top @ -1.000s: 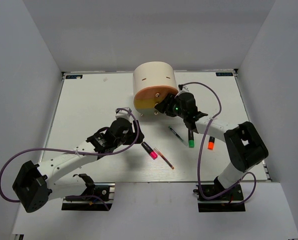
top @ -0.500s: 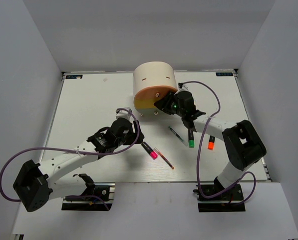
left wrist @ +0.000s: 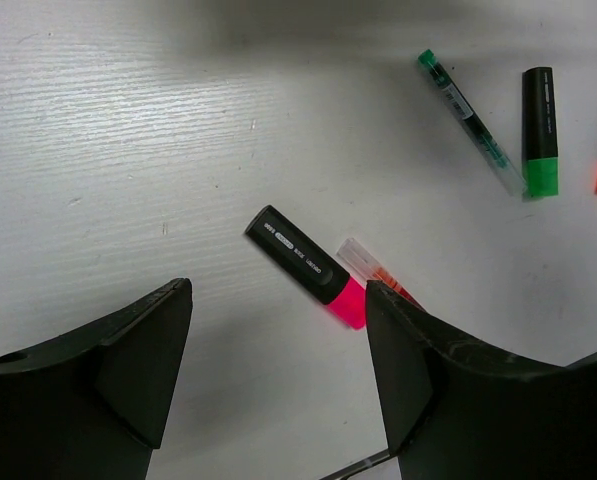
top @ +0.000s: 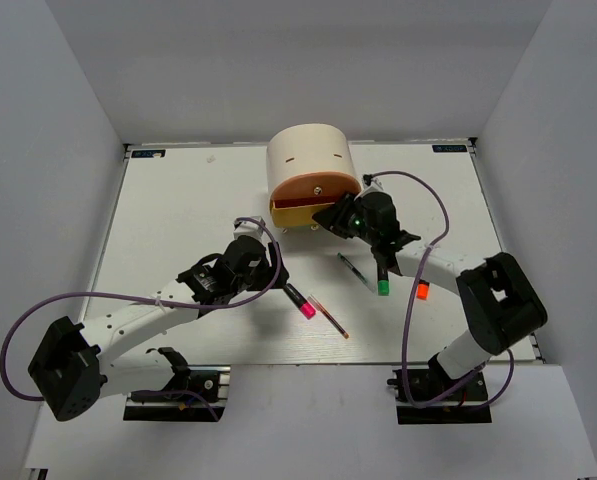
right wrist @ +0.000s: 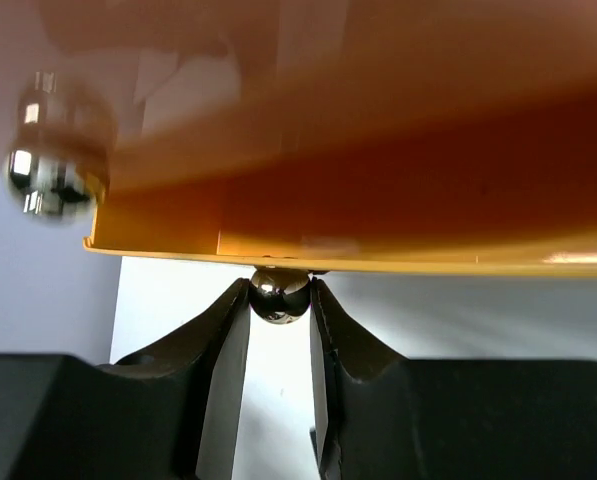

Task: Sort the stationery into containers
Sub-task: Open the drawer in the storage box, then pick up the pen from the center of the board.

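The cream arch-topped cabinet (top: 308,160) stands at the back middle. My right gripper (top: 332,214) is shut on the small round knob (right wrist: 279,296) of the yellow drawer (right wrist: 398,215), which stands a little out of the cabinet. My left gripper (left wrist: 278,292) is open and empty above the table, next to the pink highlighter (left wrist: 300,256). The thin red pen (left wrist: 370,268) lies against the pink end. The dark pen (top: 354,268) lies in the open; the green highlighter (top: 381,277) and orange highlighter (top: 422,287) lie partly under the right arm. I cannot make out the erasers.
The orange drawer front (right wrist: 278,80) with its own knob (right wrist: 53,180) sits shut above the yellow one. White walls close in the table (top: 178,200) on the left, back and right. The right arm spans partly over the highlighters on the right.
The right gripper, shut on the knob, has drawn back from the cabinet and the yellow drawer has slid out a little. The left arm has barely moved.
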Tool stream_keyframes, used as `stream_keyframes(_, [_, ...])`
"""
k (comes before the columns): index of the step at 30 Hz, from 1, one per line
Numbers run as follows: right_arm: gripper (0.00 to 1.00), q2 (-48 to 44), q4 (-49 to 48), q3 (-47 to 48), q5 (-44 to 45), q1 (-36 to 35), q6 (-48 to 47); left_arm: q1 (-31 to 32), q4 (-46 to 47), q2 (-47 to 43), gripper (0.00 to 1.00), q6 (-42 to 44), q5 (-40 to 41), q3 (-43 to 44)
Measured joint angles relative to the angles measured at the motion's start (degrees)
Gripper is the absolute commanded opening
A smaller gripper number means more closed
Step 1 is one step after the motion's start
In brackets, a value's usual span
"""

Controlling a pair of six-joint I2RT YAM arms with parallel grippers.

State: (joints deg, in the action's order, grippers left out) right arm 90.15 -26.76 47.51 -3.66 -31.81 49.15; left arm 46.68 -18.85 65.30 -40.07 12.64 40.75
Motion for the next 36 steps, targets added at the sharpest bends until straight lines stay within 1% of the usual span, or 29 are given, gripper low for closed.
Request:
stream_keyframes(4, [0.22,-3.6,0.5,-3.5,-0.7,-0.4,0.5,0.0,0.1,0.1,0.81,0.0,-0.2,0.0])
stream_keyframes(8, [0.22,-5.2,0.5,-5.1,-1.0,-0.6,1.3,0.0,0.8,0.7,0.81,0.0,-0.7,0.0])
stream_keyframes(10, [0.24,-5.8,0.5,-5.6,-1.1,-0.8,1.5,0.0,1.2,1.2,0.81,0.0,-1.2,0.0])
stream_keyframes(12, [0.32,-6.3,0.5,-6.1,-1.1,-1.0,1.7,0.0,1.3,1.5,0.81,0.0,-1.5,0.0])
stream_keyframes(13, [0.38,-6.4,0.5,-6.2,-1.2,-1.1,1.8,0.0,1.4,1.7,0.81,0.0,-1.6,0.0])
stream_keyframes(14, [0.51,-6.4,0.5,-6.2,-1.3,-1.1,1.9,0.0,1.5,1.8,0.81,0.0,-1.7,0.0])
stream_keyframes(15, [0.56,-6.4,0.7,-6.2,-1.5,-1.2,2.3,0.0,1.5,1.9,0.81,0.0,-1.8,0.0])
stream_keyframes(17, [0.61,-6.6,1.0,-6.6,-2.2,-1.3,2.4,0.0,1.5,2.3,0.81,0.0,-2.1,0.1])
stream_keyframes(18, [0.67,-6.8,1.3,-7.0,-2.6,-1.4,2.4,0.0,1.5,2.6,0.81,0.0,-2.4,0.2])
stream_keyframes(19, [0.70,-7.1,1.7,-7.3,-2.8,-1.4,2.5,0.0,1.5,2.8,0.81,0.0,-2.5,0.3])
stream_keyframes(21, [0.73,-7.9,2.3,-8.0,-3.3,-1.4,2.3,0.1,1.6,3.3,0.81,0.0,-2.7,0.6])
stream_keyframes(24, [0.73,-10.3,3.2,-9.8,-3.8,-1.4,1.9,0.3,1.7,3.7,0.81,0.0,-3.1,0.7])
stream_keyframes(26, [0.73,-12.1,3.6,-10.8,-4.0,-1.3,1.3,0.4,1.7,3.7,0.79,0.0,-3.2,0.8])
stream_keyframes(27, [0.72,-13.0,3.9,-11.1,-4.1,-1.3,0.8,0.5,1.7,3.7,0.77,0.0,-3.3,0.8])
stream_keyframes(28, [0.69,-13.8,3.9,-11.3,-4.1,-1.3,0.1,0.7,1.7,3.7,0.76,0.1,-3.3,0.9])
stream_keyframes(30, [0.64,-15.5,3.9,-11.7,-4.2,-1.3,-1.7,0.9,1.5,3.7,0.76,0.6,-3.3,1.0])
stream_keyframes(31, [0.57,-16.4,4.0,-11.8,-4.3,-1.3,-2.5,1.1,1.3,3.7,0.74,0.9,-3.3,1.1])
stream_keyframes(33, [0.50,-18.0,4.1,-11.8,-4.7,-1.2,-4.8,1.3,0.6,3.8,0.74,1.6,-3.3,1.3])
stream_keyframes(34, [0.43,-18.8,4.2,-11.8,-4.9,-1.0,-5.6,1.4,0.3,3.8,0.74,1.9,-3.3,1.5])
stream_keyframes(36, [0.37,-20.6,4.3,-12.0,-5.9,-0.8,-8.2,1.5,-0.4,3.8,0.73,2.3,-3.3,1.7])
